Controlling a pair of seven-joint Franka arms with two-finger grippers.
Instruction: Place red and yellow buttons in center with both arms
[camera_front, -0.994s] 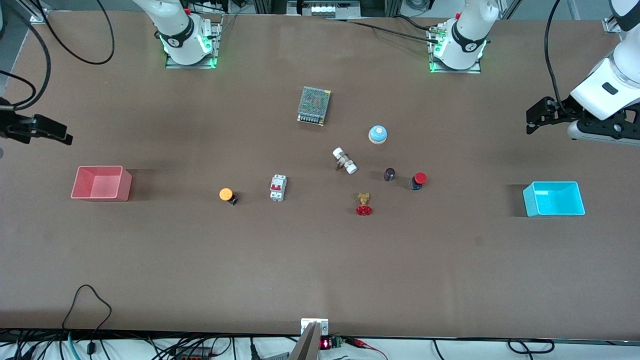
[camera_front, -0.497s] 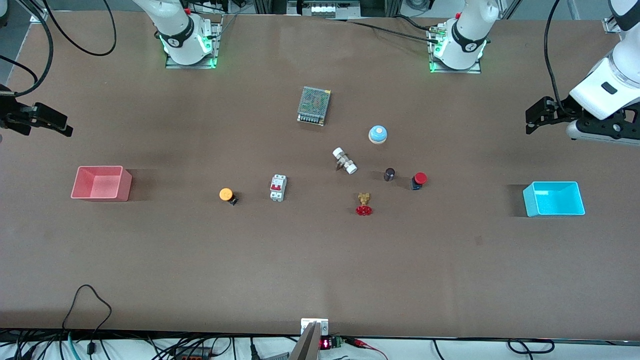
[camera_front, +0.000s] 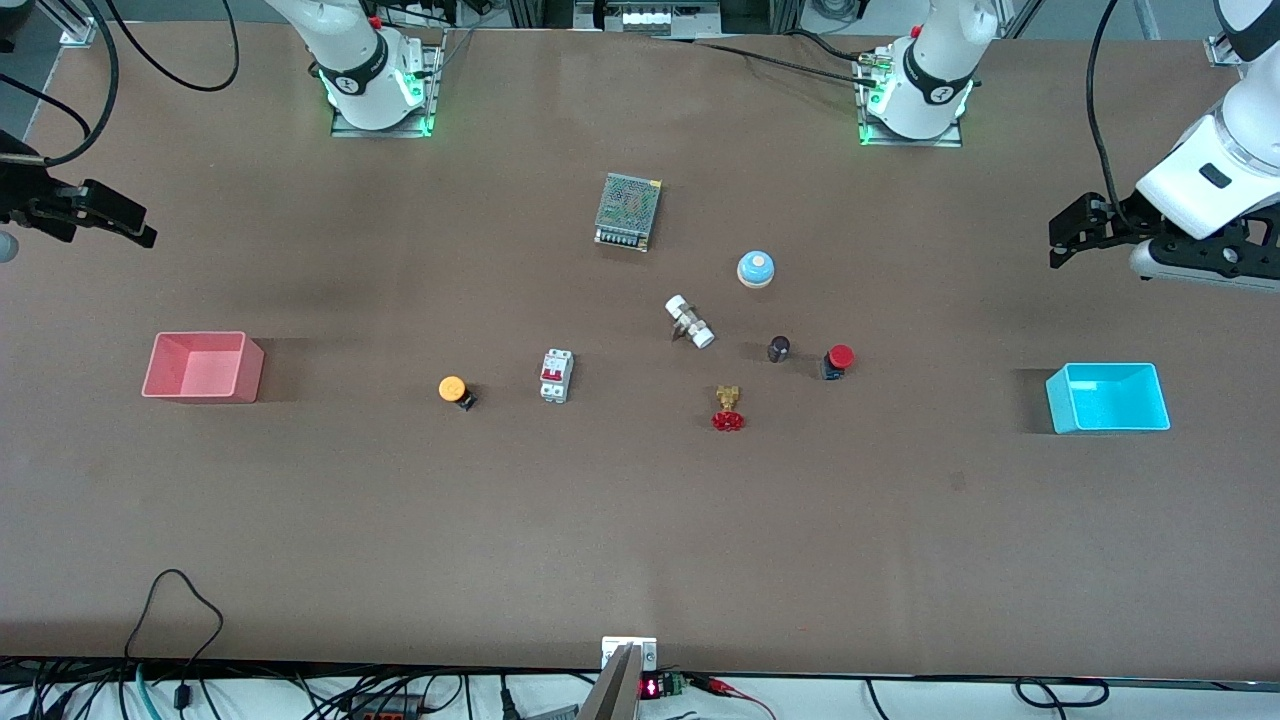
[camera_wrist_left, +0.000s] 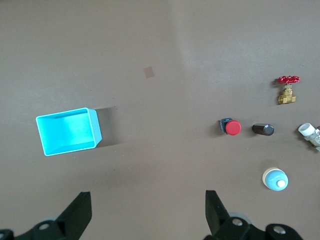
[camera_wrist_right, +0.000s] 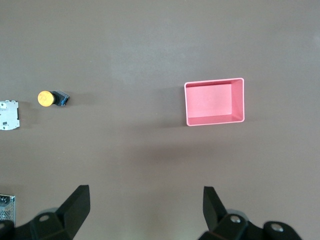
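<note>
The small push button with a round red cap on a black base (camera_front: 838, 360) lay on the matte brown tabletop (camera_front: 640, 540) toward the left arm's end of the middle stretch, just beside a short dark cylindrical knob (camera_front: 778, 348). The matching push button with a round yellow-orange cap (camera_front: 455, 390) lay toward the right arm's end, near a white circuit breaker with a red switch (camera_front: 556, 376). Both buttons stood upright on their bases, well apart from each other.

Between them lay a brass valve with a red handwheel (camera_front: 728, 409), a white-ended metal fitting (camera_front: 689, 321), a blue-and-white domed bell (camera_front: 756, 268), and, farther from the front camera, a perforated grey metal power supply box (camera_front: 628, 211).

The left gripper (camera_front: 1062, 236) hung in the air over the table's left-arm end, near an open cyan plastic bin (camera_front: 1108, 398); its fingers (camera_wrist_left: 80, 217) stood wide apart and held nothing. The right gripper (camera_front: 125, 222) hung over the right-arm end, near an open pink plastic bin (camera_front: 203, 366); its fingers (camera_wrist_right: 76, 206) were likewise spread wide and empty.
</note>
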